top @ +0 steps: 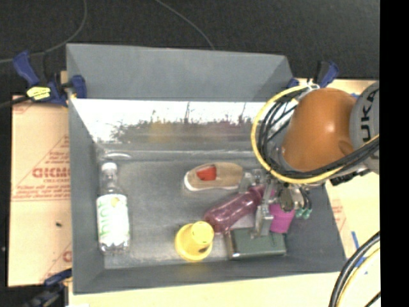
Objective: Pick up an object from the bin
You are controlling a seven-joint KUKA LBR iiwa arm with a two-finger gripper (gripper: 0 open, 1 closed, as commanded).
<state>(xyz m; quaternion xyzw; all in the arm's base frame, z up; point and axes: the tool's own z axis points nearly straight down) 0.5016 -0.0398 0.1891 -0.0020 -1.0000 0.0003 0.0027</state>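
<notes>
Camera view looks down on the grey metal bin (83,190), whose sloping walls close round a flat floor with a handful of loose things on it. From the right the arm (364,126) comes in over the rim, its wrist capped by a rounded orange cover (319,130) and ringed by looping black and yellow cables (265,130). Well apart from everything else, a clear water bottle (112,210) lies along the left wall with its cap toward the back. Near the middle of the floor sits a beige shoe (220,179) with a red lining, its toe end toward the right. Just in front of it a purple bottle (231,212) lies slanted, its lower end beside a yellow cup (193,240) at the front and its upper end running under the wrist. A dark flat slab (255,244) lies in the front right part of the floor, just beside the bottle. The gripper (268,222) is down over this front right cluster, right above the slab's back edge, with the purple bottle's upper end on its left and a small magenta piece (282,220) close against its right side. Whether the gripper is open or closed, and whether it has hold of the magenta piece, cannot be told.
</notes>
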